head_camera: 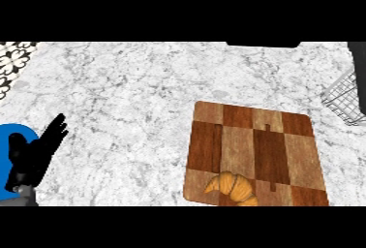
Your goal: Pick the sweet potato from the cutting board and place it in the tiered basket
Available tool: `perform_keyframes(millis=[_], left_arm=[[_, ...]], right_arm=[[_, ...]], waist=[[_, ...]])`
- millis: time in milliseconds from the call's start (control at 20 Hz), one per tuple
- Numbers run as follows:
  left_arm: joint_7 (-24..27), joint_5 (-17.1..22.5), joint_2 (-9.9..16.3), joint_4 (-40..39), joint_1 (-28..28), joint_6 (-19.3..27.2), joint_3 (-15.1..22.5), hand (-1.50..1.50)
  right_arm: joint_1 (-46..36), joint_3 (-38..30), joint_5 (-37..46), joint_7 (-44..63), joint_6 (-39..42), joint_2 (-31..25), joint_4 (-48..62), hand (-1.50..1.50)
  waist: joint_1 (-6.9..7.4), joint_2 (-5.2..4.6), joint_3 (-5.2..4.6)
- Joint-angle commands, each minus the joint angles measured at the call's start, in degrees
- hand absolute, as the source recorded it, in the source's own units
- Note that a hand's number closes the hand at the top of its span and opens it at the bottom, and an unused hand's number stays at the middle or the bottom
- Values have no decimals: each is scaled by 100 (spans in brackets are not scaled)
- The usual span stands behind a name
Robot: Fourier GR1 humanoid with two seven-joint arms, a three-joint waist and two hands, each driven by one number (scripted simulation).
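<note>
A wooden checkered cutting board [253, 145] lies on the marble counter, right of centre. No sweet potato shows on it or anywhere else in the head view. The wire tiered basket [346, 98] pokes in at the right edge, just beyond the board's far right corner. My left hand [32, 155] rests at the lower left, far from the board, with straight fingers pointing up and nothing in it. My right hand does not show.
A golden croissant [230, 188] lies at the board's near edge. A blue round object [10, 138] sits at the left edge, partly behind my left hand. A patterned tile patch [14, 60] fills the far left corner.
</note>
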State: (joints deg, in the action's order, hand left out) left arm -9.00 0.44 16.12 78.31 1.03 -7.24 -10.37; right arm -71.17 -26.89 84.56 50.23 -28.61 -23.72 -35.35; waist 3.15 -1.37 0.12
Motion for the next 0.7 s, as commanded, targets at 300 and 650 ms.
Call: perform_keyframes(millis=[300,650], left_arm=[[-7,-52,-128,106,43,15,112,0],[-5,27,52,58,-47,-139,-10,0]], right_arm=[[-372,-669,-768,-1238,-758,-1038,1348,150],[-180,738,1021,-934,995,-1701,2090,150]], waist=[[53,-19,-1],[52,1,-16]])
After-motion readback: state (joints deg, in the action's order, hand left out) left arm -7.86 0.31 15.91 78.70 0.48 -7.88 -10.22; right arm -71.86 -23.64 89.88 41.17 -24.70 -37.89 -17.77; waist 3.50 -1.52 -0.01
